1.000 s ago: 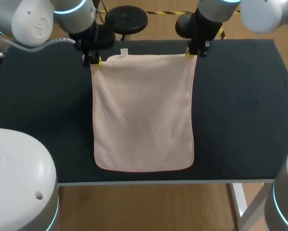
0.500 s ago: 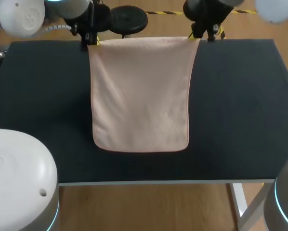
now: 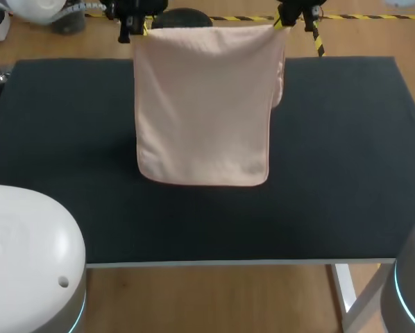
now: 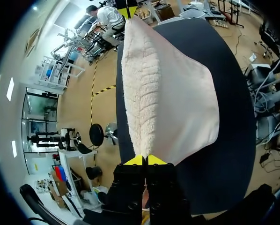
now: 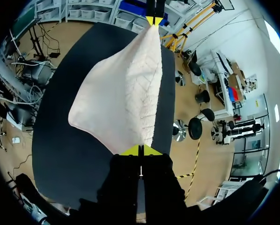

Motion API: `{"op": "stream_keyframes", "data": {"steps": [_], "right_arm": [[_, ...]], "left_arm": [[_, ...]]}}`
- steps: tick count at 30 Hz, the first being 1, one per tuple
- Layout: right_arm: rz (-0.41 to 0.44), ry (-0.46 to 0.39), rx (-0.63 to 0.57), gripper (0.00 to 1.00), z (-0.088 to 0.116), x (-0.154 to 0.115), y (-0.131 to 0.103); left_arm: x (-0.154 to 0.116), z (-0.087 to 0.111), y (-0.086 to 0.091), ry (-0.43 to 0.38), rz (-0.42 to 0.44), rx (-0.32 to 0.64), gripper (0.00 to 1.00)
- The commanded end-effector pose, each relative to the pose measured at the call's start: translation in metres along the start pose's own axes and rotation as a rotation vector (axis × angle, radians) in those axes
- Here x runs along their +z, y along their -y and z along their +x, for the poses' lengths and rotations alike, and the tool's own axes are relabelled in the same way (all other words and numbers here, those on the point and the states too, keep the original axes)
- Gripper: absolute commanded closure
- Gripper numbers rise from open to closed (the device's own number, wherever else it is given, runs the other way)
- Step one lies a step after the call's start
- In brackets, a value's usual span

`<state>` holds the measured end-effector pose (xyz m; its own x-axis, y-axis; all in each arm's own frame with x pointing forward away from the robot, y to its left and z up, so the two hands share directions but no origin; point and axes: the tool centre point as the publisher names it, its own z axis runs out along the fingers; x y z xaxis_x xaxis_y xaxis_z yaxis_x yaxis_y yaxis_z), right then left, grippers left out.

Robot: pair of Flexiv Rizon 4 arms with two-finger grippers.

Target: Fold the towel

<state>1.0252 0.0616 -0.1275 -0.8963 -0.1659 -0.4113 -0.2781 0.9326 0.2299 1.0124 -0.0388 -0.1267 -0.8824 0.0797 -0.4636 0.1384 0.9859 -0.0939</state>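
Dark, matte and faintly fuzzy, the table [image 3: 346,173] fills most of the head view, its pale front edge running across the lower part of the frame. The rounded white housing of the left arm [image 3: 27,263] bulks up in the lower left corner and that of the right arm [image 3: 412,277] in the lower right. Past a broad band of bare dark surface comes the rounded lower hem of the towel [image 3: 204,104], a pale pink cloth at the middle of the frame, hanging as a flat sheet from its top edge; whether the hem touches the surface cannot be told. Near the top, a narrow strip of the same cloth shows beyond the sheet's right edge. At the top of the frame, beyond the table's far edge, the left gripper [image 3: 139,26] pinches the towel's upper left corner and the right gripper [image 3: 282,22] its upper right corner, the top edge drawn fairly straight between them. In each wrist view the yellow tips are pressed together on a corner of the cloth, with the towel's edge running straight ahead to the other gripper and the dark table spread below the cloth.
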Motion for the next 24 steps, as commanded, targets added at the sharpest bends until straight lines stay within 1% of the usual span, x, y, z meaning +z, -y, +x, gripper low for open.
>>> {"op": "stream_keyframes", "data": {"steps": [1, 6, 7, 12, 13, 15, 19, 21, 24], "right_arm": [[-0.007, -0.013, -0.020, 1.00, -0.023, -0.004, 0.002], [-0.043, -0.011, -0.047, 1.00, -0.043, -0.004, 0.002], [-0.044, -0.009, -0.053, 1.00, -0.049, -0.003, 0.003], [-0.057, -0.003, -0.063, 1.00, -0.070, -0.002, 0.005], [-0.057, 0.001, -0.070, 1.00, -0.077, -0.003, 0.005], [-0.055, 0.022, -0.085, 1.00, -0.086, -0.010, 0.004], [-0.040, 0.067, -0.120, 1.00, -0.104, -0.028, 0.001], [-0.049, 0.091, -0.130, 1.00, -0.115, -0.037, 0.000], [-0.041, 0.105, -0.147, 1.00, -0.130, -0.041, 0.000]], "left_arm": [[0.000, -0.022, 0.002, 0.010, -0.019, -0.005, 1.00], [0.000, -0.039, 0.002, 0.042, -0.026, -0.013, 1.00], [0.001, -0.044, 0.003, 0.053, -0.038, -0.015, 1.00], [0.007, -0.063, 0.004, 0.066, -0.028, -0.021, 1.00], [0.006, -0.069, 0.005, 0.071, -0.031, -0.020, 1.00], [0.003, -0.078, 0.005, 0.090, -0.021, -0.019, 1.00], [-0.010, -0.098, 0.008, 0.122, -0.028, -0.003, 1.00], [-0.016, -0.110, 0.010, 0.140, -0.036, 0.006, 1.00], [-0.020, -0.126, 0.011, 0.163, -0.041, 0.015, 1.00]]}}
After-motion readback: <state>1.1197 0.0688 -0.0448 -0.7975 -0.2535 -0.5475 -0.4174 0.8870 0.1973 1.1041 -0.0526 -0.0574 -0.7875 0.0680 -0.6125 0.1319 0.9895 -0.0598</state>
